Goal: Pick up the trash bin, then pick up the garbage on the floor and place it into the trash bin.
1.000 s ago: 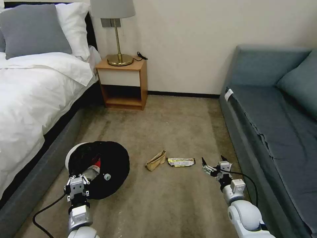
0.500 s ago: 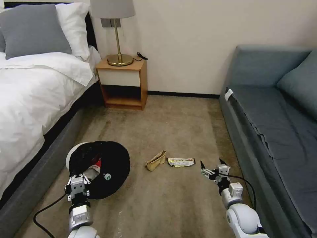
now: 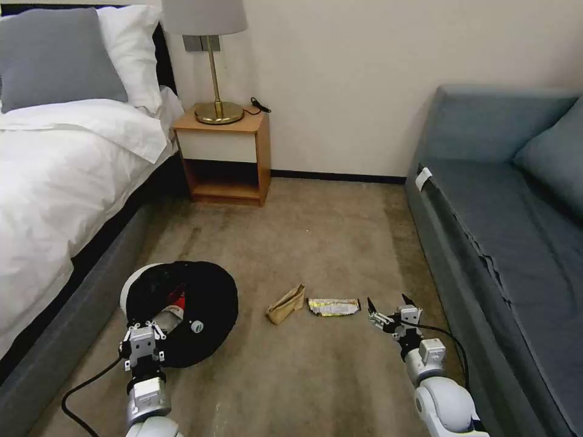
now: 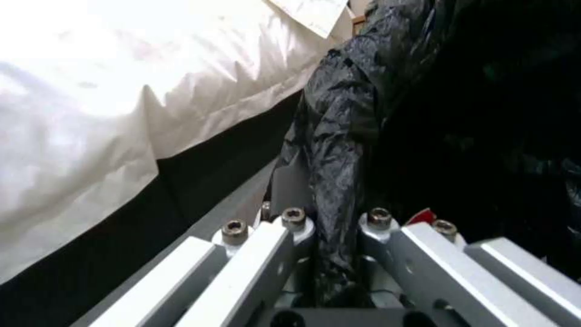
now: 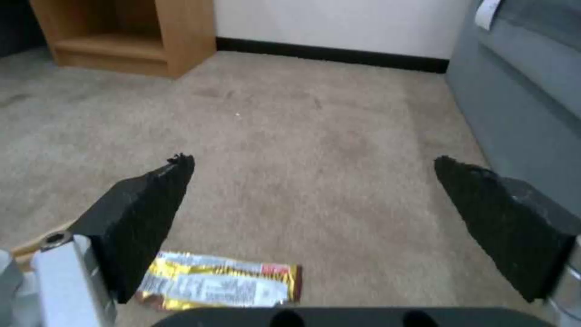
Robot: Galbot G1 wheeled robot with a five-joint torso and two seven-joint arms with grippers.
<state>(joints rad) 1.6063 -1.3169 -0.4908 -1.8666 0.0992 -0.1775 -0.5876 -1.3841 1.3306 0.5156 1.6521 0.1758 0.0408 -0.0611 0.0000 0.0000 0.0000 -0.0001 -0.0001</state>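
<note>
The wrapper lies flat on the floor, long axis running sideways, just left of the right gripper, whose jaws are spread wide and empty. The paper bag sits at the wrapper's far end. Beyond that, the left gripper seems clamped on the bin rim.

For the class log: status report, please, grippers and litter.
Left gripper shut on bin rim. Right gripper open, beside wrapper. Paper bag on carpet. Nothing in the way.
</note>
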